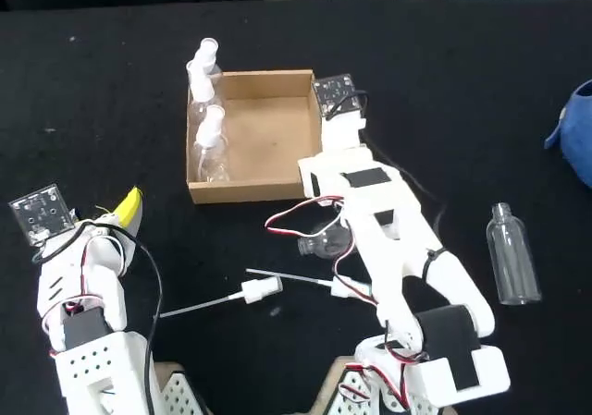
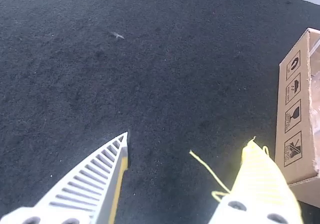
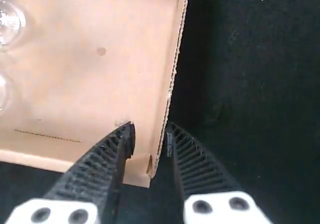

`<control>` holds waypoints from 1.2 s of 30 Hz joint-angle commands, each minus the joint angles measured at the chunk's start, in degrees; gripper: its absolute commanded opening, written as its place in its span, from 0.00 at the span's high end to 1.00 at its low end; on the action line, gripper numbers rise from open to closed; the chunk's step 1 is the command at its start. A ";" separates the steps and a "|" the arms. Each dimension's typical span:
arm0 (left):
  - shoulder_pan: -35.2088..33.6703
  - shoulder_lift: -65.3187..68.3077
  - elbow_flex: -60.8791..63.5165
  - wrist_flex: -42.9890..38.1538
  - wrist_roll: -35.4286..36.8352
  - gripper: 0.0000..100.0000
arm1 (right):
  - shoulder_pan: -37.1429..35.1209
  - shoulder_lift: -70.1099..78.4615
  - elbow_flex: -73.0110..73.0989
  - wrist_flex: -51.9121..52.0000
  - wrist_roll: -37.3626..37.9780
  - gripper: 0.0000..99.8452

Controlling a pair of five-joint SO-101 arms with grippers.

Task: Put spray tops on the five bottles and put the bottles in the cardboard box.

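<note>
Right fingers [image 3: 117, 151] straddle the box's [image 1: 268, 80] 3 o'clock wall, parted and empty, left fingers [image 2: 97, 179] gape at 8 o'clock; three capped bottles [image 1: 211, 147] boxed, so next, I reckon, fetch the bare bottle [image 1: 511, 253] at 3 o'clock for capping.

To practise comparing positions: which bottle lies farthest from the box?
The capless bottle alone at the far right. Three bottles sit in the box; another lies just outside it, under the right arm.

Tan cardboard box [image 1: 250, 191], black table [image 1: 462, 82], clear bottles [image 1: 511, 253], white spray tops [image 1: 261, 289], black right claw [image 3: 149, 134].
</note>
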State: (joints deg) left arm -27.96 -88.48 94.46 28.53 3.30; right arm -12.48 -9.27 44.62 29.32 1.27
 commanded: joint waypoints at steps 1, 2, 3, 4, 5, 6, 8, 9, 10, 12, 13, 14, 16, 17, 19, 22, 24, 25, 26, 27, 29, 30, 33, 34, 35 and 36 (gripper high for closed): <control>-0.40 -0.79 -0.66 -1.14 -0.09 0.76 | -0.62 -5.14 0.66 1.32 -0.18 0.93; -0.40 -0.79 -0.66 -1.14 -0.09 0.76 | -0.62 -6.02 1.01 1.49 -0.18 0.93; -0.40 -0.79 -0.66 -1.14 -0.09 0.76 | -0.62 -6.55 1.27 1.67 -0.09 0.93; -0.40 -0.79 -0.66 -1.14 -0.09 0.76 | -0.62 -6.90 1.45 1.67 0.09 0.93; -0.40 -0.79 -0.66 -1.14 -0.09 0.76 | -0.62 -7.08 1.45 1.67 0.09 0.93; -0.40 -0.79 -0.66 -1.14 -0.09 0.76 | -0.62 -7.08 1.45 1.67 0.18 0.93; -0.40 -0.79 -0.66 -1.14 -0.09 0.76 | -0.62 -7.08 1.45 1.67 0.18 0.92; -0.40 -0.79 -0.66 -1.14 -0.09 0.76 | -0.62 -7.08 1.45 1.67 0.18 0.92; -0.40 -0.79 -0.66 -1.14 -0.09 0.76 | -0.62 -7.08 1.45 1.67 0.18 0.92; -0.40 -0.79 -0.66 -1.14 -0.09 0.76 | -0.62 -7.08 1.54 1.67 0.18 0.92; -0.40 -0.79 -0.66 -1.14 -0.09 0.76 | -0.62 -7.08 1.54 1.76 0.09 0.92; -0.40 -0.79 -0.66 -1.14 -0.09 0.76 | -0.62 -7.08 1.54 1.85 0.00 0.92; -0.40 -0.79 -0.66 -1.14 -0.09 0.76 | -0.70 -7.08 1.54 1.93 -0.18 0.92; -0.40 -0.79 -0.66 -1.14 -0.09 0.76 | -0.70 -7.08 1.54 1.93 -0.18 0.93; -0.40 -0.79 -0.66 -1.14 -0.09 0.76 | -0.70 -7.08 1.54 1.85 0.00 0.93; -0.40 -0.79 -0.66 -1.14 -0.09 0.76 | -0.53 -7.25 1.54 1.76 0.18 0.92; -0.40 -0.79 -0.66 -1.14 -0.09 0.76 | -0.44 -7.52 1.19 2.02 0.18 0.92; -0.40 -0.79 -0.66 -1.14 -0.09 0.76 | -0.53 -7.60 1.01 2.37 0.18 0.92; -0.40 -0.79 -0.66 -1.14 -0.09 0.76 | -0.62 -7.60 0.48 3.43 0.18 0.92; -0.40 -0.79 -0.66 -1.14 -0.09 0.76 | -0.70 -7.60 -0.92 5.36 0.00 0.92; -0.40 -0.79 -0.66 -1.14 -0.09 0.76 | -0.70 -7.60 -5.41 11.25 -0.18 0.92; -0.40 -0.79 -0.66 -1.14 -0.09 0.76 | -0.62 -7.60 -7.96 14.51 0.09 0.92; -0.22 -0.79 -0.57 -1.14 -0.09 0.76 | -0.26 -7.60 -14.90 21.54 0.18 0.85; -0.13 -0.79 -0.57 -1.14 -0.09 0.76 | -0.26 -7.60 -16.84 23.38 0.26 0.83; -0.13 -0.79 -0.57 -1.14 -0.09 0.76 | -0.18 -7.60 -18.59 25.05 0.26 0.80; -0.13 -0.79 -0.57 -1.14 -0.09 0.76 | -0.18 -7.60 -20.18 26.73 0.35 0.79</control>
State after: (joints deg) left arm -27.96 -88.48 94.46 28.53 3.30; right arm -12.57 -13.32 31.69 51.47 1.45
